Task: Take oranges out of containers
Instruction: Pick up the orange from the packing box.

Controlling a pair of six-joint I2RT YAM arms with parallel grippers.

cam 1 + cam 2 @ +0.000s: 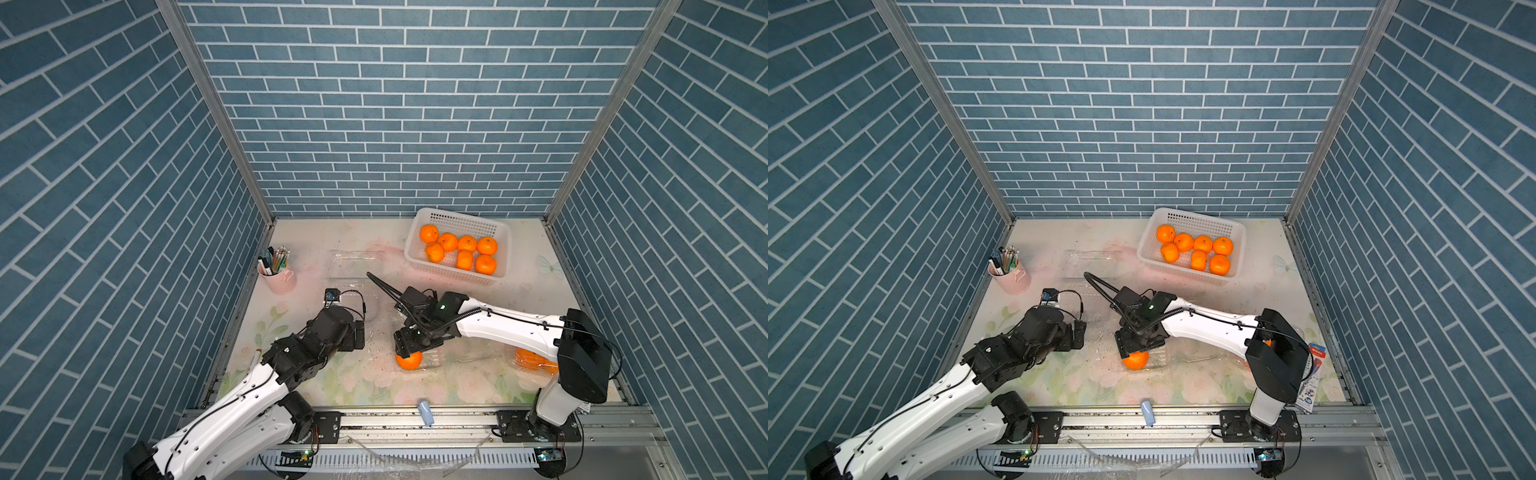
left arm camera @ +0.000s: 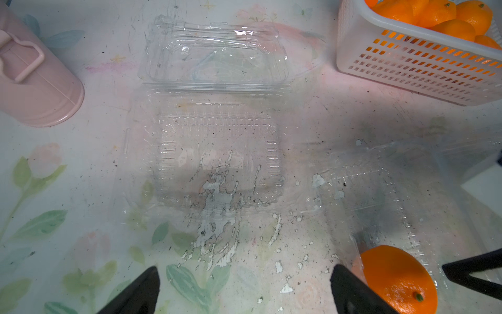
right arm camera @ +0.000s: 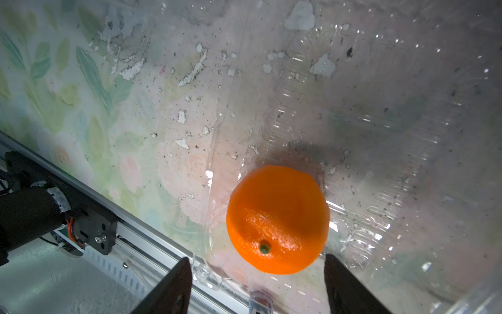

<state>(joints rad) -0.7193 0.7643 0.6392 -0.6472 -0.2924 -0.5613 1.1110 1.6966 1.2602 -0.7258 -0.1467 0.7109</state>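
One small bright-orange fruit [image 3: 277,220] lies in an open clear plastic clamshell box [image 3: 380,122] near the table's front edge. The right gripper [image 3: 256,261] hangs over it, jaws spread either side, not pinching. The left gripper [image 2: 245,269] gapes wide over the floral tabletop [image 2: 81,190]. Seven more oranges [image 1: 466,243] sit in the white perforated basket [image 1: 465,222].

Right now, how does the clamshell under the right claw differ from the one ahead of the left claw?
The near clamshell, under the right claw, holds one orange; the far clamshell, ahead of the left claw, is empty. In the near clamshell the right claw stands open astride that orange; the left claw is open over bare table, short of the far clamshell. Both clear, lids open.
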